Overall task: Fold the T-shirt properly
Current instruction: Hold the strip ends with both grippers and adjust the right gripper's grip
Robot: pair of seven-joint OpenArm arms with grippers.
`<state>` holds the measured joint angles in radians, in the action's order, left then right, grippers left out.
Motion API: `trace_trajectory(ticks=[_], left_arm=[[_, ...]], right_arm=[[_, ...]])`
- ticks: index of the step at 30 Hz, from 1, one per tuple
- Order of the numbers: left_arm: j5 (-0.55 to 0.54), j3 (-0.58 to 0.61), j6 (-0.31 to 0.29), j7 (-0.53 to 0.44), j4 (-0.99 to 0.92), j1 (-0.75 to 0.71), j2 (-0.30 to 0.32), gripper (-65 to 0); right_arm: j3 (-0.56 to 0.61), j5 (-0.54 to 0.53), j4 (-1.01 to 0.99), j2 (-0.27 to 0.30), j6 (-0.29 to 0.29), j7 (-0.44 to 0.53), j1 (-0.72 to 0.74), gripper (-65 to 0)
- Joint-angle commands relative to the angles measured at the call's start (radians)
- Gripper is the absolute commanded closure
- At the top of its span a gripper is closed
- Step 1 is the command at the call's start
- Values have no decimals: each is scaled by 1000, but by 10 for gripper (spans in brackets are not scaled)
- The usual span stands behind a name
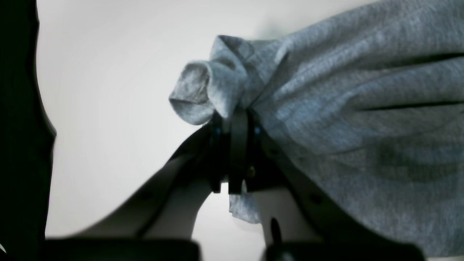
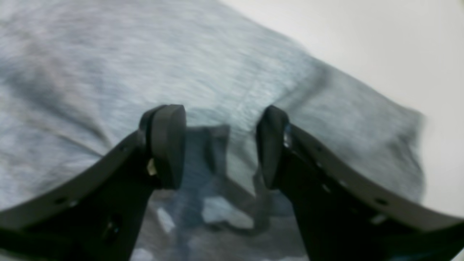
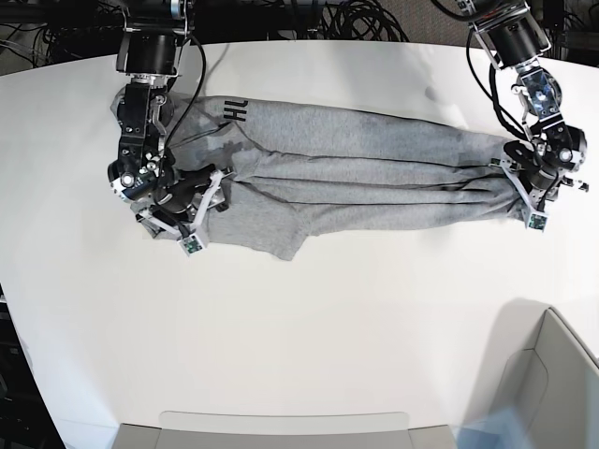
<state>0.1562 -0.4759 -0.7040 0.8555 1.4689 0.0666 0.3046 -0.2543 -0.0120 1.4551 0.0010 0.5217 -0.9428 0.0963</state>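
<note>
Pinching one end of the heather grey cotton T-shirt point(image 3: 374, 178) in my clamped left gripper point(image 1: 237, 121), I am hovering my partly open, empty right gripper point(image 2: 221, 145) over the opposite end; its long axis is stretching between us.

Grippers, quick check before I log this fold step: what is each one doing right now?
Left gripper: closed, pinching a bunched end of the T-shirt.
Right gripper: open, jaws apart above the T-shirt, holding nothing.

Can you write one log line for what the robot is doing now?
left tool: shut on T-shirt | right tool: open above T-shirt | fold: unfinished
</note>
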Motion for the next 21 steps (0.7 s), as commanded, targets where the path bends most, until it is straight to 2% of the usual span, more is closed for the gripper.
trace_trajectory(ticks=[1,6,8,12,13,17,21], left_arm=[[-5,-2,6,-15,19,16,17,0],[-4,-2,6,-15,19,16,17,0],[-4,-2,6,-15,19,16,17,0],[-4,-2,6,-15,19,16,17,0],[-4,-2,6,-15,19,16,17,0],[-4,-2,6,-15,19,16,17,0],[-4,-2,6,-15,19,16,17,0]], right_arm=[[5,-10,14,4,-4,17,30,-307],[19,-7,-14,-9,-5,17,32,-292],[19,-7,-17,-9,-5,17,32,-230],[19,-7,12,-14,-7,11,32,-23],[19,-7,31,-14,-7,8,27,0],[19,-7,137,-14,-7,-89,26,0],[19,-7,278,-14,-7,-129,7,0]])
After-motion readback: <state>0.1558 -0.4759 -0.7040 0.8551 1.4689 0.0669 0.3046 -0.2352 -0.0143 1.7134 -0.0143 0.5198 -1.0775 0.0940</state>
